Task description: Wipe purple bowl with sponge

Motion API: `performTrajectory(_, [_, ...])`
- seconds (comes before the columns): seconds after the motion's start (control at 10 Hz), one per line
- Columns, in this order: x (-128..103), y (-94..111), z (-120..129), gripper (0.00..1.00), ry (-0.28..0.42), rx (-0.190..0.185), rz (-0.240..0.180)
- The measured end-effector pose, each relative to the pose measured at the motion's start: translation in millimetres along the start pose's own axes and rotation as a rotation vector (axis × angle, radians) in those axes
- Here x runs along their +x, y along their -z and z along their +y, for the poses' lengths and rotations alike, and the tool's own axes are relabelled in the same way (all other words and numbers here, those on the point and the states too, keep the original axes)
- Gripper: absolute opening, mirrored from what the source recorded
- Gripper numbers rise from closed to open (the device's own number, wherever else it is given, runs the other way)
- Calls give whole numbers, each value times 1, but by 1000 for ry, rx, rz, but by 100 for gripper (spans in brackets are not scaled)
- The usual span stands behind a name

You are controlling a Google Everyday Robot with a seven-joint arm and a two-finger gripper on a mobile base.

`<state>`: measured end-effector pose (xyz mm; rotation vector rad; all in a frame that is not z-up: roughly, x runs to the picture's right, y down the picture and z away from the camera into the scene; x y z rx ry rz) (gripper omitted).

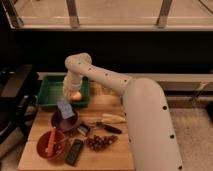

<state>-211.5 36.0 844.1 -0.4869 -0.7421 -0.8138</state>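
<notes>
The gripper [68, 98] is over the green tray's [50, 98] near edge; I cannot tell its grip. The sponge [65, 108] sits just above the purple bowl [64, 121], left of the banana [113, 118].

1. Arm [145, 107]: white, thick; rises from lower right, runs up and left to a bend at the elbow [78, 64].
2. Forearm drops from the elbow, down and slightly left.
3. Gripper [67, 100]: at the low end of the forearm, pointing down, below the elbow.
4. Gripper tip lies left of the arm's big segment.
</notes>
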Motion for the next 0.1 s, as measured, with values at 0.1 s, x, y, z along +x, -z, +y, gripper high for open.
performTrajectory(0.1, [-7, -2, -2, 0, 11, 9, -28])
